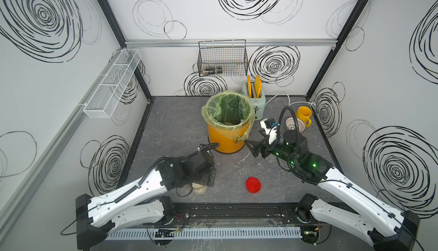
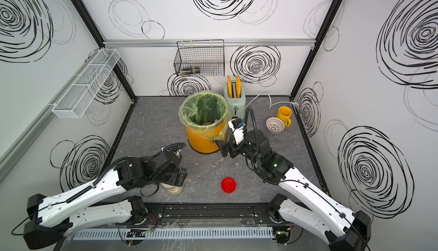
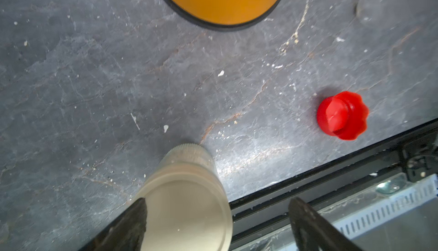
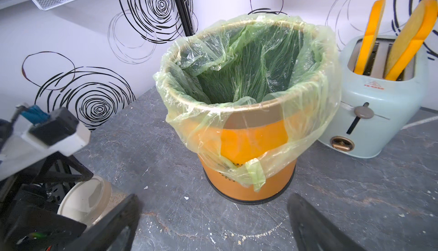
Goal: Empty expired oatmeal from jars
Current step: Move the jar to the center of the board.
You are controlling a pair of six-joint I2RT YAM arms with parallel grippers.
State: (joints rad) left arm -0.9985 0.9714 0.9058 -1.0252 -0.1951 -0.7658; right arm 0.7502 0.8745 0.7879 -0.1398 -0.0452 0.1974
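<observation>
the left gripper (image 3: 218, 204) hides most of the small clear cylindrical jar with the cream lid (image 1: 199, 189) in both top views, where only the jar's lower wall shows below the black fingers. in the left wrist view the cream lid runs off the picture's edge. a faint clear round shape (image 3: 368, 8) on the slate-grey tabletop (image 1: 180, 129) is too blurred to identify. the left gripper's jaws are spread wide to either side of the lid. one finger (image 3: 132, 223) overlaps the lid's rim, and whether it touches cannot be told.

the jar stands at the near left of the table, upright with its long axis vertical and its lid up. pale beige oatmeal flakes (image 2: 175, 191) show through its wall. the big orange bucket with the green plastic liner (image 1: 227, 140) stands mid-table, mouth up, and a pale patch (image 1: 228, 122) at the liner's bottom is hard to make out. a red scalloped round lid (image 1: 253, 185) lies near the front edge, right of the jar. whether any jar sits under it cannot be told. the right gripper (image 4: 214, 197) hangs just right of the bucket, jaws wide apart with nothing between them.
</observation>
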